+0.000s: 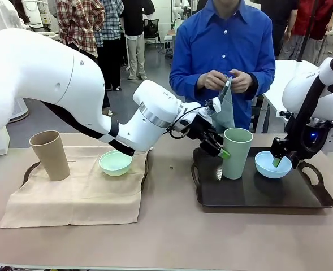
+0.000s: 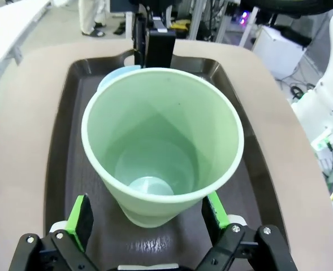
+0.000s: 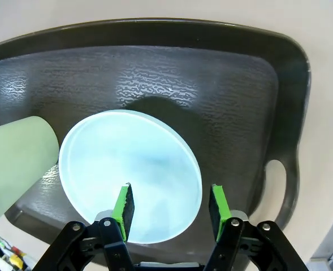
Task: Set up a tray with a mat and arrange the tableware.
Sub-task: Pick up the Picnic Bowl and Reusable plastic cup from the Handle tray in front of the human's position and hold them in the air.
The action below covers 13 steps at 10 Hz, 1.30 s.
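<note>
- Left claw [image 2: 148,208] has its jaws wide apart, one green pad on each side of the green cup [image 2: 160,141] around mid-height; nothing is clamped, and I cannot tell whether either pad touches the wall
- Green cup stands upright on the dark tray [image 2: 59,169], toward that tray's left end in the front view
- Right claw [image 3: 171,200] also has its jaws apart, astride the near rim of the blue bowl [image 3: 129,169]: one pad hangs over the inside, the other just outside the rim, with no grip on it
- Blue bowl sits on the same tray, just beside the green cup and nearer the right handle [image 3: 295,186]
- Dark tray lies on the right half of the table [image 1: 172,237]
- On the left half, a tan mat [image 1: 76,192] is spread over a second tray [image 1: 29,172]; a tan cup [image 1: 50,155] stands upright at the mat's far left corner and a mint bowl [image 1: 115,162] sits at its far right, well apart
- Behind the dark tray, a person [image 1: 223,45] in a blue shirt holds up a grey-green cloth [image 1: 227,110]
</note>
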{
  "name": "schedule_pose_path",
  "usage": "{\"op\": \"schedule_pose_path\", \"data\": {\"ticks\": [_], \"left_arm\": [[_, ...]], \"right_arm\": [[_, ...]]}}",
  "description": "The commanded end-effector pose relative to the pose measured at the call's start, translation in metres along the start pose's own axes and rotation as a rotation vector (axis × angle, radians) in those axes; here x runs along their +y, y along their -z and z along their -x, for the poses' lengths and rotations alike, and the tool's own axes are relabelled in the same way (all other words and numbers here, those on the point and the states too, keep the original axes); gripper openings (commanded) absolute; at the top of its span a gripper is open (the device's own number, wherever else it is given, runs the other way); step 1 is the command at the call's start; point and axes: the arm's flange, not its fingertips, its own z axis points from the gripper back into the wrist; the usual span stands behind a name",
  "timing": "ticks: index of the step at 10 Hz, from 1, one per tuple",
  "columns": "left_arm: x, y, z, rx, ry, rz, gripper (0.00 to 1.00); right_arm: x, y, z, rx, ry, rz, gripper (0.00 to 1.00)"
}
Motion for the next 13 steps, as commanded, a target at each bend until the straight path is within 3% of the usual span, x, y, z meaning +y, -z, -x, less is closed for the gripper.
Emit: {"op": "schedule_pose_path", "data": {"ticks": [1, 7, 8, 9, 10, 11, 12, 13], "left_arm": [[0.007, 0.009, -0.009, 0.014, -0.012, 0.044, 1.0], [0.024, 0.035, -0.017, 0.02, -0.007, 0.073, 1.0], [0.025, 0.035, -0.015, 0.024, -0.008, 0.068, 0.42], [0.027, 0.032, -0.013, 0.021, -0.011, 0.069, 0.41], [0.027, 0.031, -0.013, 0.016, -0.011, 0.067, 0.0], [0.026, 0.032, -0.013, 0.013, -0.009, 0.065, 0.39], [0.026, 0.032, -0.014, 0.013, -0.007, 0.063, 0.0], [0.026, 0.032, -0.013, 0.011, -0.01, 0.058, 0.0]], "right_arm": [[-0.006, 0.001, -0.006, 0.006, -0.008, -0.028, 0.7], [-0.006, 0.001, -0.009, 0.003, -0.014, 0.001, 0.7], [-0.006, 0.002, -0.009, -0.002, -0.028, 0.004, 0.11], [-0.007, 0.002, -0.009, -0.006, -0.028, -0.001, 0.1], [-0.008, 0.001, -0.009, -0.011, -0.026, -0.001, 0.0], [-0.009, 0.001, -0.009, -0.012, -0.026, 0.0, 0.05], [-0.009, 0.0, -0.009, -0.014, -0.03, 0.001, 0.0], [-0.008, 0.0, -0.009, -0.012, -0.034, 0.003, 0.0]]}}
